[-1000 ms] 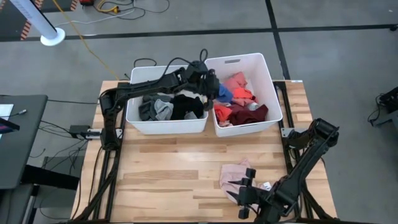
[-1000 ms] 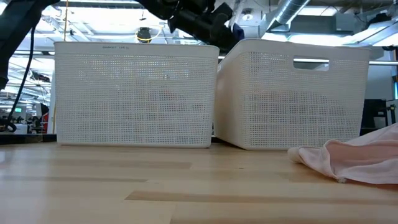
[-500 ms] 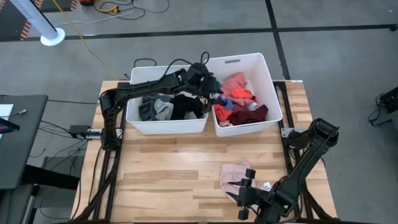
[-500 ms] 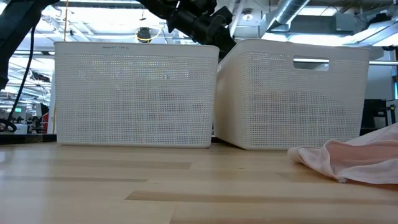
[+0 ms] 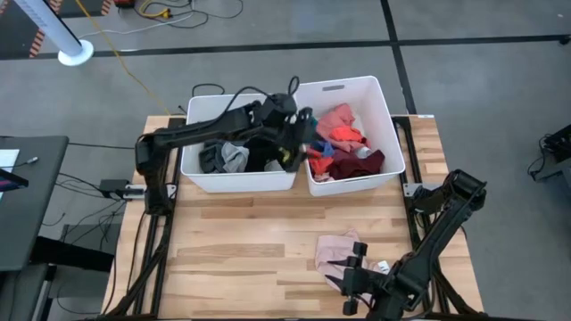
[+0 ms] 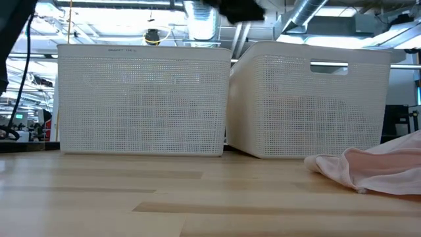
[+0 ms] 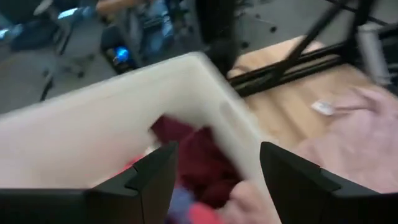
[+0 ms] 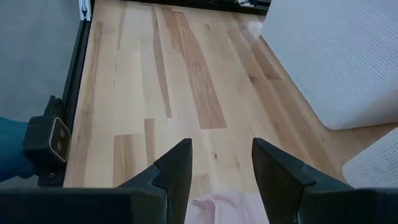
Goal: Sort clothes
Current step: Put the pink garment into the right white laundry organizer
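Observation:
Two white bins stand at the table's far side. The left bin [image 5: 192, 160] holds black and grey clothes [image 5: 234, 159]. The right bin [image 5: 385, 125] holds red, pink and maroon clothes [image 5: 350, 143] and a blue piece [image 5: 319, 153]. My left gripper [image 5: 302, 147] hangs open and empty over the walls between the bins; its wrist view looks past the open fingers [image 7: 214, 180] at the maroon cloth [image 7: 199, 155]. A pink garment [image 5: 337, 251] lies flat on the table near the front. My right gripper [image 5: 351, 266] hovers part open above that garment.
Bare wood [image 5: 241, 241] stretches from the bins to the table's near edge on the left and in the middle. In the low view the two bins' walls [image 6: 145, 99] rise side by side, with the pink garment [image 6: 375, 170] at the right.
My left gripper has let go of the blue piece, which has fallen into the right bin's near left corner. The gripper has then risen and drawn back toward the table's near edge, over the walls between the bins.

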Robot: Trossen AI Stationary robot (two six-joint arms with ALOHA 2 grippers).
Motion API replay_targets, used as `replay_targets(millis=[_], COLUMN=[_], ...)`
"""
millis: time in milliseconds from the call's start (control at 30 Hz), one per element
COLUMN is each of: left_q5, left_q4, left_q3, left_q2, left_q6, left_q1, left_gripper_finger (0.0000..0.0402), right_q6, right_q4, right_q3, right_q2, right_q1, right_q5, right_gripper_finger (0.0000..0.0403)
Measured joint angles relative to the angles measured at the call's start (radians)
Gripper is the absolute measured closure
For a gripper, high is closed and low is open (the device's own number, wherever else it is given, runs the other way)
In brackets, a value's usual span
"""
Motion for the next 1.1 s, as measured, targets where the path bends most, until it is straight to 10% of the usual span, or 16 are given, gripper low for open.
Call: replay_targets(millis=[633,1100], left_q5=[-0.123,-0.123], left_q4=[-0.349,-0.107], left_q3=[-0.024,-0.255], left_q2=[-0.075,-0.066], left_q6=[0.146,0.08], left_q1=[-0.435,-0.562], left_gripper_finger=[0.0178,0.0178], right_q6=[0.078,0.13], right_q4=[-0.026,-0.049], right_q3=[0.001,0.001], right_q2=[0.0,0.0], right_q1=[0.062,0.1], right_q5=[-0.001,-0.02], right_gripper_finger=[0.0223,0.0223])
